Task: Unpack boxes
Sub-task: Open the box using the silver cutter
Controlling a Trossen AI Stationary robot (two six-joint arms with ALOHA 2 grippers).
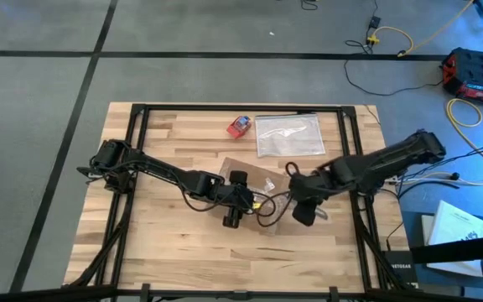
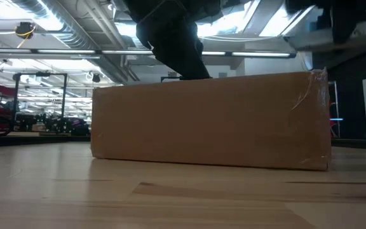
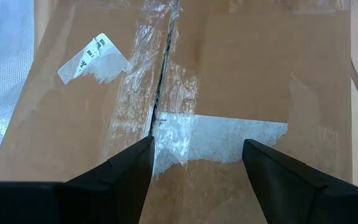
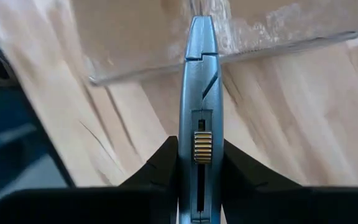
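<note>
Wooden table (image 1: 158,243) carries everything. Right gripper (image 4: 199,186), clamped on a blue utility knife (image 4: 199,81), should draw its tip along the box (image 3: 241,68) seam; left gripper (image 3: 197,165), fingers apart, hovers over the box mid-table.

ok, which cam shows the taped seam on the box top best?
The left wrist view: the taped seam runs straight up the cardboard box, in front of the open left tool. The high view has both arms covering most of the lid. The low view shows only the box's side. The right wrist view catches just an edge.
</note>
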